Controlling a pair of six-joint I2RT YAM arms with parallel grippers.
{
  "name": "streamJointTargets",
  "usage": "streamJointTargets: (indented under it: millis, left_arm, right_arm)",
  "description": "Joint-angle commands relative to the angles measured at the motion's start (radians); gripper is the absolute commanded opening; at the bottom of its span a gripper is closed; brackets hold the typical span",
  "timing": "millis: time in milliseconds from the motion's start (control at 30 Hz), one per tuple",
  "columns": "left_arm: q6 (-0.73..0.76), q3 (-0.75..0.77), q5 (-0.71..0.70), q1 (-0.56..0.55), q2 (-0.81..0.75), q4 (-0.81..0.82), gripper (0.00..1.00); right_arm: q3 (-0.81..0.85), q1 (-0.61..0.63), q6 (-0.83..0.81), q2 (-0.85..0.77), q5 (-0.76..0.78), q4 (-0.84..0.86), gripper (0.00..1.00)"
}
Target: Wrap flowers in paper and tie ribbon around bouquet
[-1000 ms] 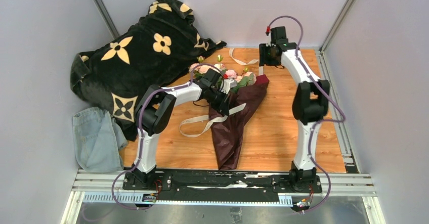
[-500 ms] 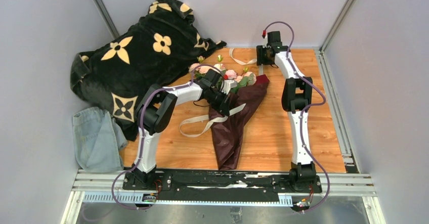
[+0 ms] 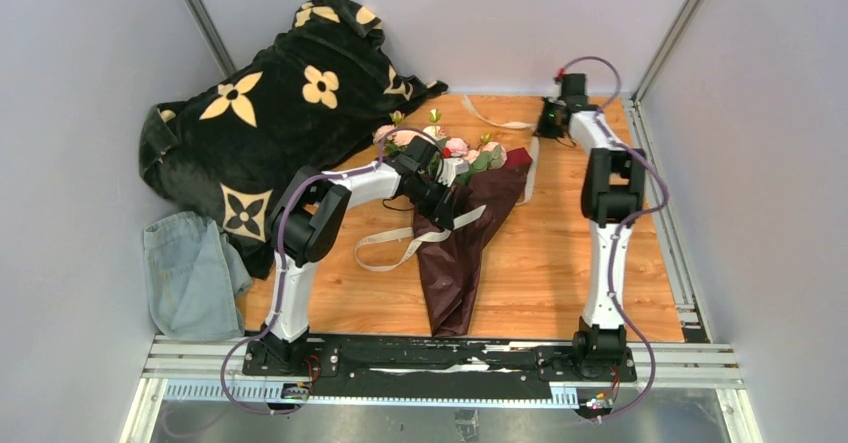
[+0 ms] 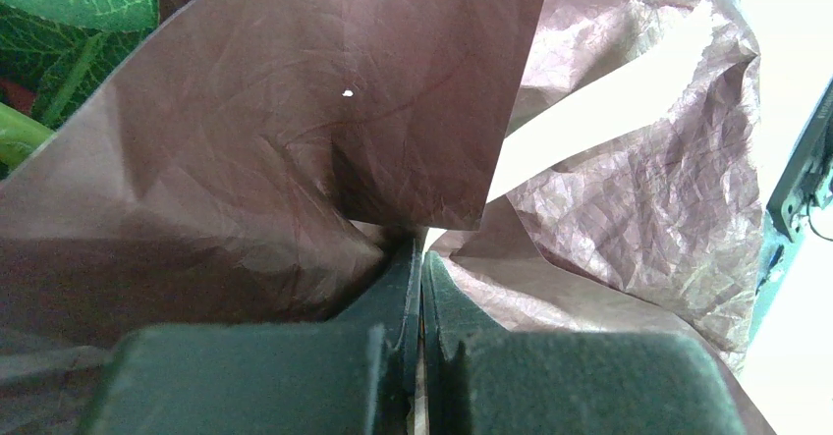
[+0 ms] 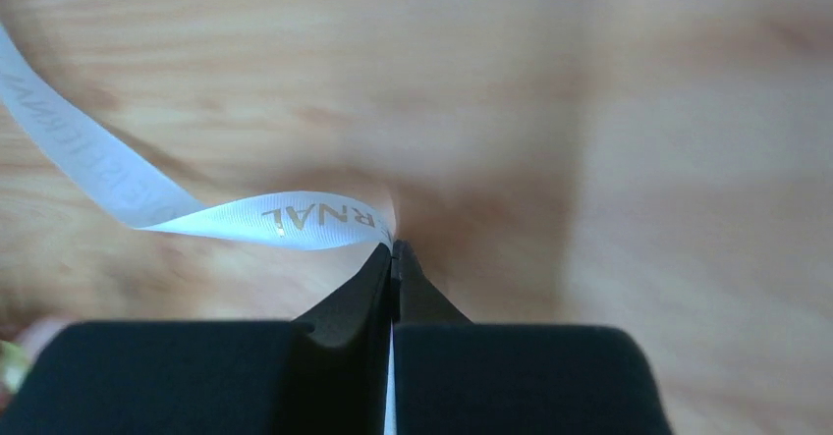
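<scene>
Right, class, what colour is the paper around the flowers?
The paper is dark maroon, clearest in the left wrist view.

Bouquet [image 3: 458,253] at table [image 3: 560,263] centre, ribbon [image 5: 305,221] across it; blanket [image 3: 270,113] behind left; denim cloth [image 3: 190,273] left of table

One bouquet [image 3: 455,263], one ribbon [image 5: 295,221], one blanket [image 3: 270,113], one cloth [image 3: 190,273].

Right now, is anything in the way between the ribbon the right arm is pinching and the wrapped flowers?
No, nothing visible. The right arm's jaws are shut on the ribbon at the far edge; only bare table and the ribbon's own slack lie between them and the bouquet.
</scene>
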Motion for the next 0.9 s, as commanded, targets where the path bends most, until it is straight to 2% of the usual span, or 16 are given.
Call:
streamJointTargets:
  millis: [0, 133, 333, 400, 500, 567, 633, 733, 867]
  left_arm:
    - [0.017, 0.001, -0.025, -0.002, 0.020, -0.032, 0.00]
    - [0.014, 0.012, -0.022, -0.002, 0.016, -0.033, 0.00]
    - [0.029, 0.004, -0.039, -0.002, -0.022, -0.038, 0.00]
    - [0.033, 0.005, -0.043, -0.003, -0.027, -0.037, 0.00]
    - [0.035, 0.012, -0.045, -0.002, -0.030, -0.038, 0.00]
    - [0.042, 0.023, -0.047, -0.003, -0.031, -0.043, 0.00]
    - [0.043, 0.030, -0.051, -0.003, -0.031, -0.042, 0.00]
    - [0.045, 0.042, -0.051, -0.003, -0.027, -0.048, 0.00]
    - [0.047, 0.045, -0.045, -0.002, -0.032, -0.052, 0.00]
  right_arm:
    - [-0.319, -0.173, 0.100, -0.218, 0.057, -0.010, 0.00]
    - [-0.698, -0.227, 0.118, -0.472, 0.060, 0.000, 0.00]
    - [-1.252, -0.195, 0.159, -0.994, 0.058, 0.072, 0.00]
    - [-1.310, -0.138, 0.137, -1.150, 0.090, 0.029, 0.00]
    - [-1.330, 0.061, 0.086, -1.407, 0.172, -0.078, 0.00]
    - [-1.315, 0.231, 0.039, -1.584, 0.192, -0.079, 0.00]
    - [-1.303, 0.350, 0.019, -1.680, 0.133, -0.024, 0.00]
    - [-1.301, 0.481, 0.038, -1.694, -0.008, 0.114, 0.00]
    - [-1.279, 0.673, 0.038, -1.509, -0.156, 0.346, 0.00]
